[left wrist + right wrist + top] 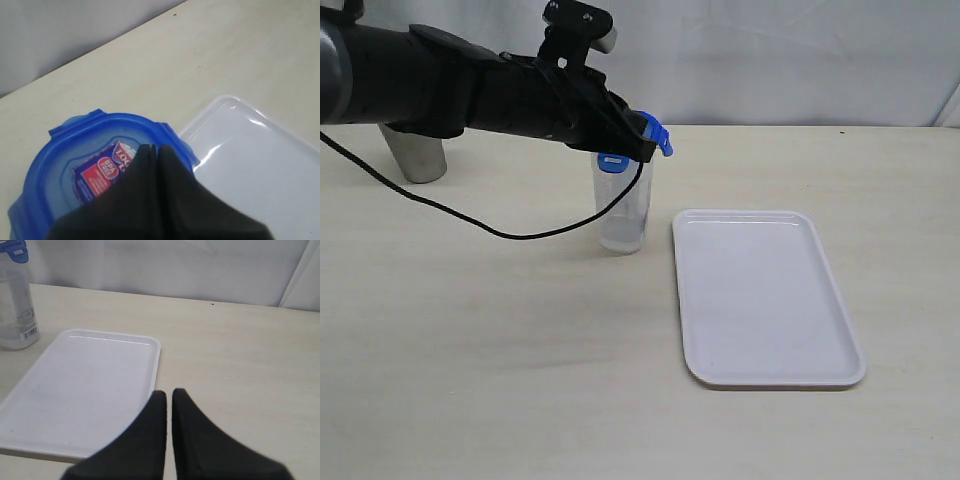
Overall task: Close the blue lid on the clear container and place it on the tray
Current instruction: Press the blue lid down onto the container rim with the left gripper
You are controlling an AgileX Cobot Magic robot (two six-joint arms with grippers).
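Big picture first: the table has the tray lying flat on it with nothing on it, so the placing half of the job isn't done yet.

The left arm stretches in from its side, roughly level, right across to the clear container. The container stands upright on the table just beside the tray's far-left corner, not on it.

The blue lid sits on top of the container. From the outside camera one flap looks folded down on the front and another sticks out to the side, so my guess is it's seated but not fully snapped. I can't tell about the far flaps.

The left gripper has its fingers pinched together with nothing between them, tips right at the lid's sticker. It looks like it's pushing down rather than grabbing.

The right gripper is also closed and holding nothing, hanging over the table off to the right of the tray, well away from the container.

Left to do, I'd say: finish the flaps, lift, and set it on the tray.
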